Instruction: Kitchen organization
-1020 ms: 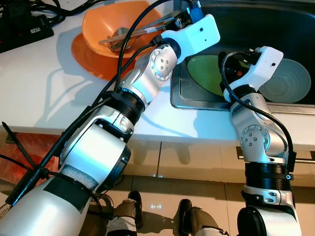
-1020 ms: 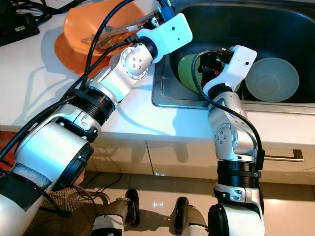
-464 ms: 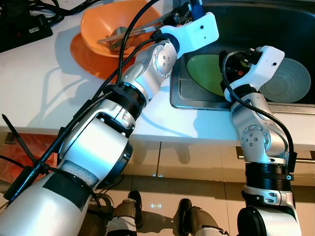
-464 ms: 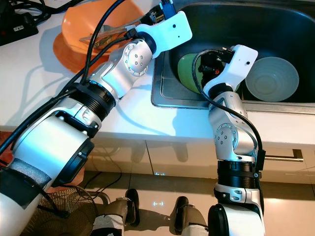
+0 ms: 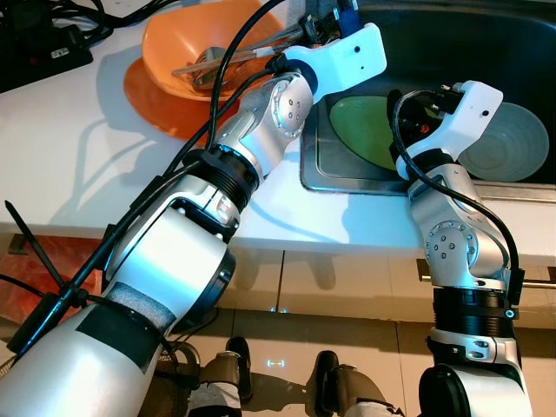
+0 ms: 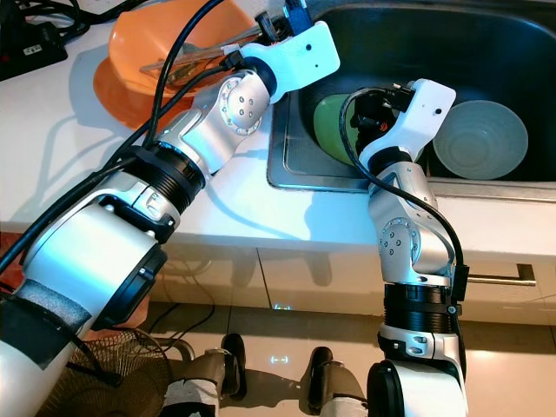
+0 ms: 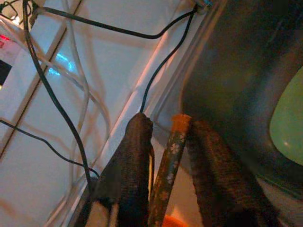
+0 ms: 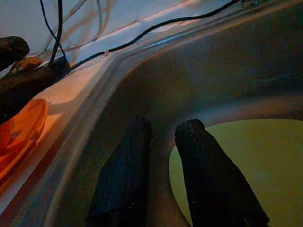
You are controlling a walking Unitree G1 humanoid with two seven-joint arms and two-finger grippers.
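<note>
A patterned utensil handle (image 7: 169, 175), slim with an orange tip, sits clamped between the two black fingers (image 7: 129, 170) of the left tool (image 7: 166, 142), held above the edge where the white bench (image 5: 78, 148) meets the dark sink (image 6: 486, 61). Its other end seems to lie in the orange bowl (image 5: 187, 39) on the bench, among other cutlery, though which piece it is cannot be told. The bowl rests on an orange plate (image 5: 152, 95). The right tool (image 8: 163, 156) hangs low inside the sink with its fingers slightly parted around nothing, just over a green plate (image 5: 365, 126), with a grey bowl (image 6: 480, 139) beside it. To do this step well, I would judge the left arm should keep its squeeze firm, raise the utensil straight out of the bowl, and avoid the black cables (image 7: 61, 113) trailing across the bench.
</note>
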